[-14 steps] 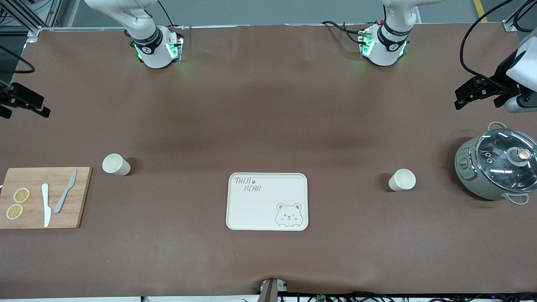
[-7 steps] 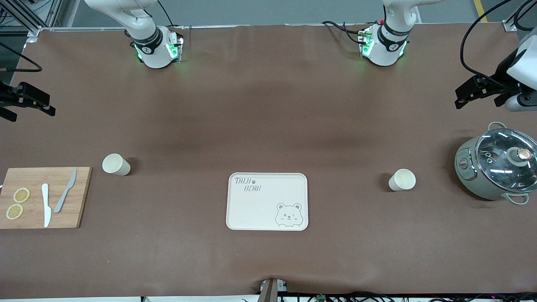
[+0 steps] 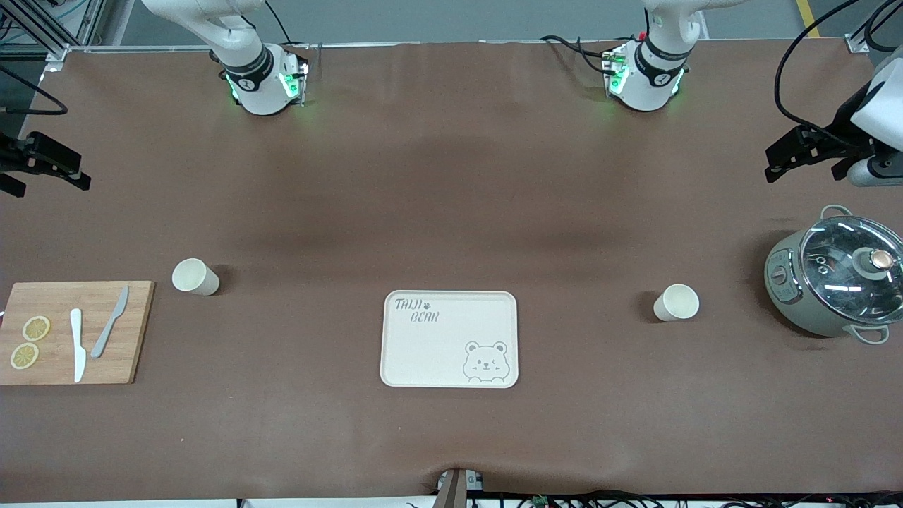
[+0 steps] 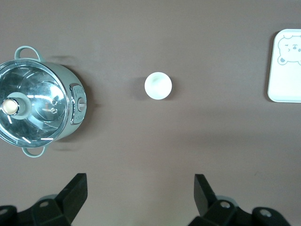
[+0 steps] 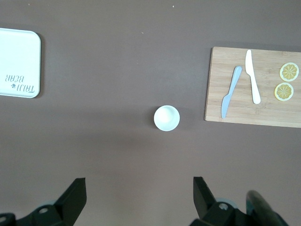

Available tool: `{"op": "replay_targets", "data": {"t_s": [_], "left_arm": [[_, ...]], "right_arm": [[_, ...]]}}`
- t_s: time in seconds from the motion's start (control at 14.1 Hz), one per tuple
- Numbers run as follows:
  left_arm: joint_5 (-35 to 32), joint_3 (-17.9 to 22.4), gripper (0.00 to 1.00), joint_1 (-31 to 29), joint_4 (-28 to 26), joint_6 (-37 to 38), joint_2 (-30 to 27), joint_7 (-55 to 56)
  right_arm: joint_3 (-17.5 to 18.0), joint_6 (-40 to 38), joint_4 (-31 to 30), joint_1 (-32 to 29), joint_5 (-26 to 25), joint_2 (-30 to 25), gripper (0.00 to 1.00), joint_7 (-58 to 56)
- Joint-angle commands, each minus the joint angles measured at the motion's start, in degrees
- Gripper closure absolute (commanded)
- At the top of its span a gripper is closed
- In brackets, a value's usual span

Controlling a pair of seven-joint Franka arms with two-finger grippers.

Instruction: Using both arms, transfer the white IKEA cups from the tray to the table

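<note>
Two white cups stand upright on the brown table. One cup point(image 3: 195, 276) is beside the cutting board at the right arm's end and also shows in the right wrist view point(image 5: 166, 117). The other cup point(image 3: 676, 303) is toward the left arm's end, between tray and pot, and also shows in the left wrist view point(image 4: 158, 85). My right gripper point(image 3: 44, 173) point(image 5: 139, 195) hangs high over the table's edge, open and empty. My left gripper point(image 3: 804, 166) point(image 4: 140, 193) hangs high over the table beside the pot, open and empty.
A cream bear-printed tray point(image 3: 449, 339) lies mid-table, nearer the front camera. A wooden cutting board point(image 3: 74, 331) with two knives and lemon slices lies at the right arm's end. A grey pot with a glass lid point(image 3: 836, 275) stands at the left arm's end.
My right gripper has shifted slightly toward the robots' side of the table. My left gripper has barely moved. The cups have not moved.
</note>
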State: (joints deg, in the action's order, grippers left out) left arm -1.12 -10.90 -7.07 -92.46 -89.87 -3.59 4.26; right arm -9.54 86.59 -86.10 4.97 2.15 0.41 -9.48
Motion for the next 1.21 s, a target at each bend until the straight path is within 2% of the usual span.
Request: {"op": "replay_targets", "data": {"t_s": [0.0, 0.21, 0.36, 0.5, 1.14], "left_arm": [[-0.2, -0.5, 0.0, -0.7, -0.7, 0.6, -1.5, -1.7], [0.8, -0.5, 0.0, -0.7, -0.7, 1.5, -1.5, -5.0], [1.9, -0.4, 0.0, -0.7, -0.6, 2.5, -1.6, -5.1], [2.0, -0.2, 0.0, -0.7, 1.1, 4.3, -1.5, -5.1], [1.9, -0.1, 0.0, -0.7, 2.2, 4.5, -1.0, -5.1]], "right_arm": [[0.4, -0.5, -0.3, 0.4, -1.3, -1.0, 0.0, 1.0], [0.5, -0.5, -0.3, -0.4, -1.2, -0.9, 0.0, 1.0], [5.6, -0.5, -0.3, -5.2, -1.2, -1.1, 0.0, 0.9], [5.9, -0.5, -0.3, -5.2, -1.3, -1.0, 0.0, 1.0], [5.9, -0.5, -0.2, -5.8, -1.2, -0.7, 0.0, 1.1]]}}
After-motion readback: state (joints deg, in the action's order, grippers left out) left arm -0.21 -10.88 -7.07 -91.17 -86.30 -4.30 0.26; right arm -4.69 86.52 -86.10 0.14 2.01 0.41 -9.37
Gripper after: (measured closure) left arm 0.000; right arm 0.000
